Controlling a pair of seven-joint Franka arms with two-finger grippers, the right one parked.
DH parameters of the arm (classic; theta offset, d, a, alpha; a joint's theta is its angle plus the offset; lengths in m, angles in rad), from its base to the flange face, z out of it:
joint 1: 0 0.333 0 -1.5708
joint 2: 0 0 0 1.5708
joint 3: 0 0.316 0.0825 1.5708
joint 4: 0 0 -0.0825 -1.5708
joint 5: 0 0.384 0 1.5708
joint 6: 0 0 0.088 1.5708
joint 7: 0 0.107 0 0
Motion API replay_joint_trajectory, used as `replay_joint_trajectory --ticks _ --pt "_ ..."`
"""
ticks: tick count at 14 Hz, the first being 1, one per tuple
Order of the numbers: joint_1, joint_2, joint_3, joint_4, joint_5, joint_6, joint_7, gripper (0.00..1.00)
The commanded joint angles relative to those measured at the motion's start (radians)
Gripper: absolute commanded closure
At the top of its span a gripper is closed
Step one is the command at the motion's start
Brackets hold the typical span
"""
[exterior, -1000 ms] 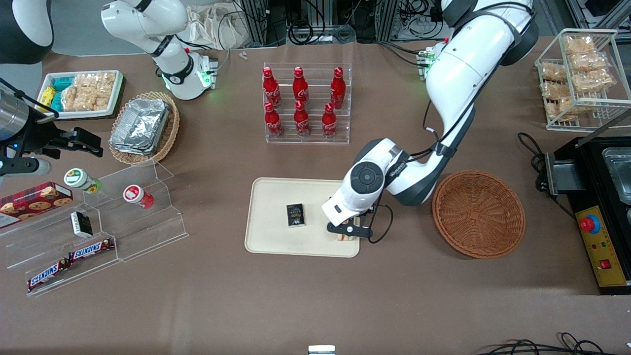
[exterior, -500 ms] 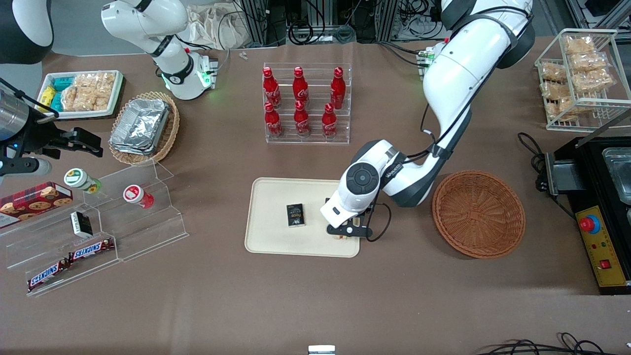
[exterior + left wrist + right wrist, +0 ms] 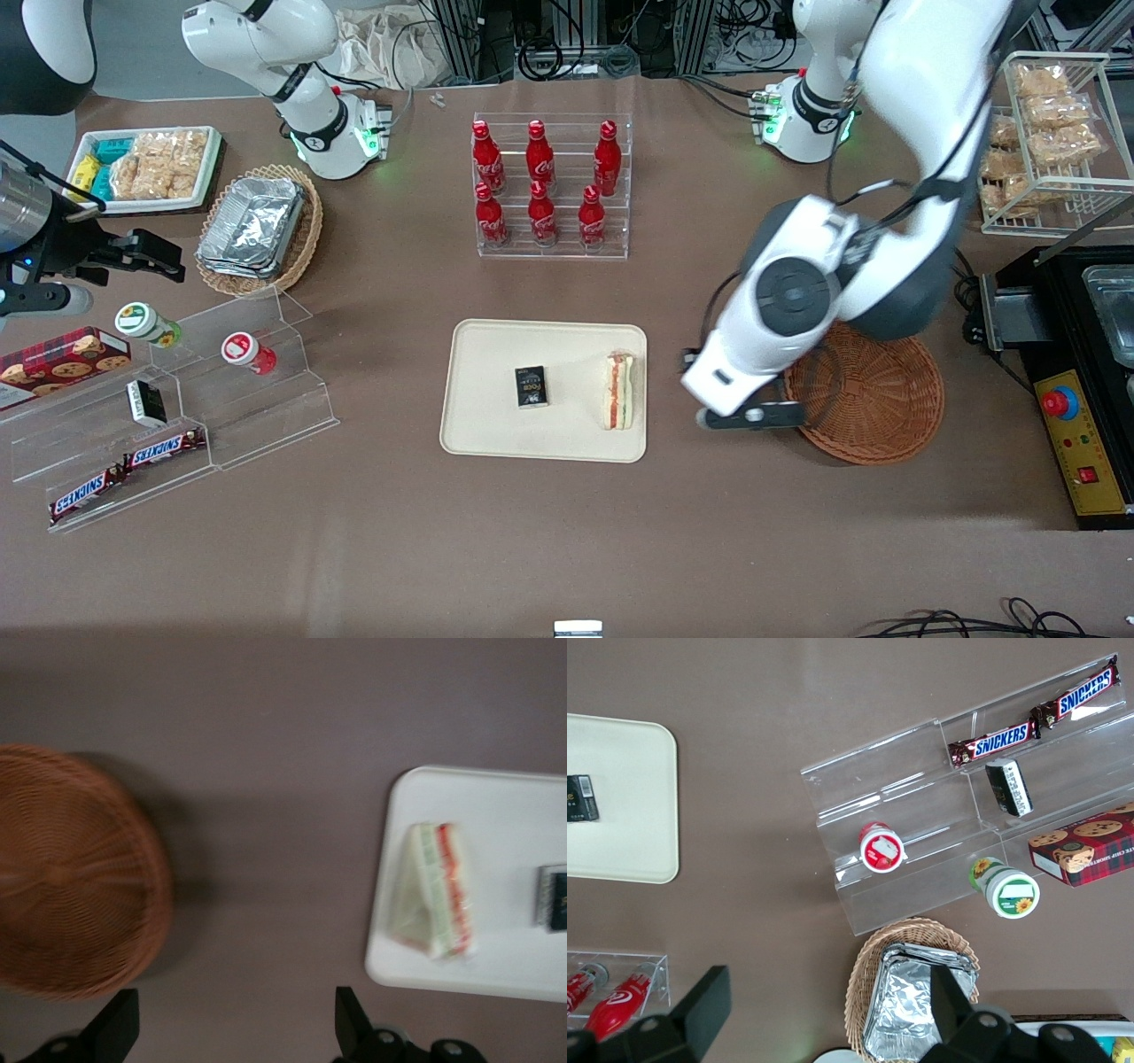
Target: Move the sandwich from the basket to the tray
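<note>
Front view: sandwich [image 3: 618, 390] lies on tray [image 3: 496, 425] at 3 o'clock edge, beside small black box [image 3: 531, 386]. Gripper [image 3: 749, 416] hangs between tray and basket [image 3: 873, 390].
Left wrist view: fingers [image 3: 352, 1020] spread apart, nothing held; placement judged complete.

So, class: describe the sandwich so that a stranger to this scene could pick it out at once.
Find the cream tray nearer the camera than the rack of red bottles. The sandwich lies on it by the edge toward the open end effector. Unlike the small black box beside it, it is a pale wedge with red and green filling.

Cream tray [image 3: 496, 354]; reddish-brown woven basket [image 3: 873, 390]
</note>
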Motion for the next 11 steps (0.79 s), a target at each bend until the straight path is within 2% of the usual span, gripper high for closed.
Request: replay_joint_trajectory --ticks 1,4,8,11 --pt "0.107 -0.131 -0.001 -0.036 -0.026 -0.077 0.069 0.0" --pt "0.222 -0.205 -0.003 -0.036 -0.091 -0.137 0.076 0.0" --pt "0.311 -0.243 0.001 -0.041 -0.084 -0.203 0.317 0.0" --pt "0.354 -0.265 0.001 -0.045 -0.093 -0.217 0.346 0.0"
